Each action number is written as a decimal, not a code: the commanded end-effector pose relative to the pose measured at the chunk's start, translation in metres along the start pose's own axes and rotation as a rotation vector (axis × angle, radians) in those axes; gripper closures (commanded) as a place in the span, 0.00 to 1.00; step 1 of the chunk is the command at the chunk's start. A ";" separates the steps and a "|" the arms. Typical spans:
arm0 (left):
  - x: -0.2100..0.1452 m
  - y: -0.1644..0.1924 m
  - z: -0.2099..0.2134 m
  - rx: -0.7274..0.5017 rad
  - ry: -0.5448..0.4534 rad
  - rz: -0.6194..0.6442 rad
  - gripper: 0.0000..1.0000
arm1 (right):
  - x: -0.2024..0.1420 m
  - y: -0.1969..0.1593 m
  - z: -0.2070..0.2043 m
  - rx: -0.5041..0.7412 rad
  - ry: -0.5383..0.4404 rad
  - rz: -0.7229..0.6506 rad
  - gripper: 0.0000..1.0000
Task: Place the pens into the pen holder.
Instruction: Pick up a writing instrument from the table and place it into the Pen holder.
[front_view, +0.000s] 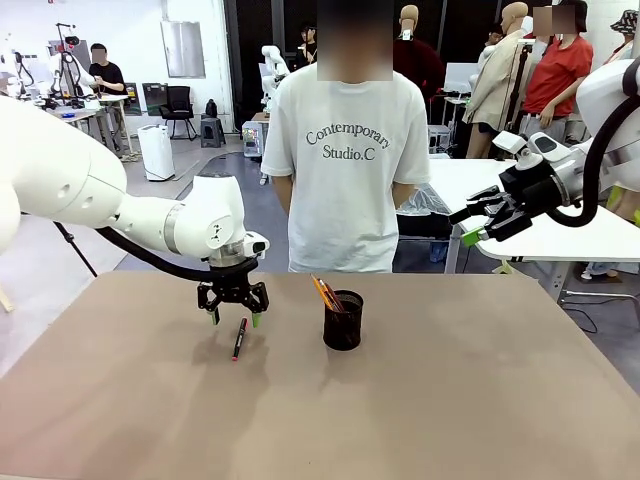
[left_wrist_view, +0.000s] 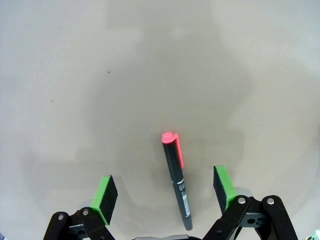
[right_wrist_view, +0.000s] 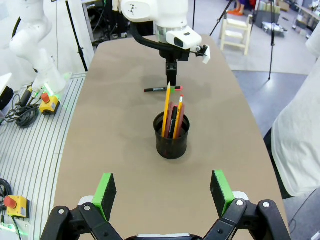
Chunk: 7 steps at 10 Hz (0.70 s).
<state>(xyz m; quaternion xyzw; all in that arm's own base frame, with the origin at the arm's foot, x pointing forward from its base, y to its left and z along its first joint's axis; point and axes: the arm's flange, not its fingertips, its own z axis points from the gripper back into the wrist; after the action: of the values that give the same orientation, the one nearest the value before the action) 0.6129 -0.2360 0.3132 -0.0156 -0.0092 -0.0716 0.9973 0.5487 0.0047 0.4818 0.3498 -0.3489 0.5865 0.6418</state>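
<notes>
Left tool (left_wrist_view: 163, 180), jaws spread, hovers over black pen (left_wrist_view: 176, 176).

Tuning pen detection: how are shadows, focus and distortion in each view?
Front view: sharp, soft shadow under the left gripper beside the black pen with red ends. Left wrist view: pen crisp, faint shadows around it. Right wrist view: brown table edges bow, black wire-mesh pen holder sharp.

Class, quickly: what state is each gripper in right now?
Left gripper: open, jaws over the black pen, not gripping it.
Right gripper: open, holding nothing.
</notes>
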 end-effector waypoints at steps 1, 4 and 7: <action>0.009 -0.004 -0.003 0.025 -0.017 0.036 0.00 | 0.005 -0.003 0.001 0.003 0.000 -0.012 0.00; 0.011 -0.010 -0.009 0.041 -0.005 0.039 0.00 | 0.005 -0.003 0.001 0.003 0.000 -0.012 0.00; 0.009 -0.014 -0.010 0.057 -0.001 0.024 0.00 | 0.005 -0.003 0.001 0.003 0.000 -0.012 0.00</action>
<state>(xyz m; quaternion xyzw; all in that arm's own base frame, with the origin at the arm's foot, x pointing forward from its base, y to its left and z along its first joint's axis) 0.6171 -0.2508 0.3011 -0.0072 -0.0088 -0.0668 0.9977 0.5487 0.0047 0.4818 0.3498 -0.3489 0.5865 0.6418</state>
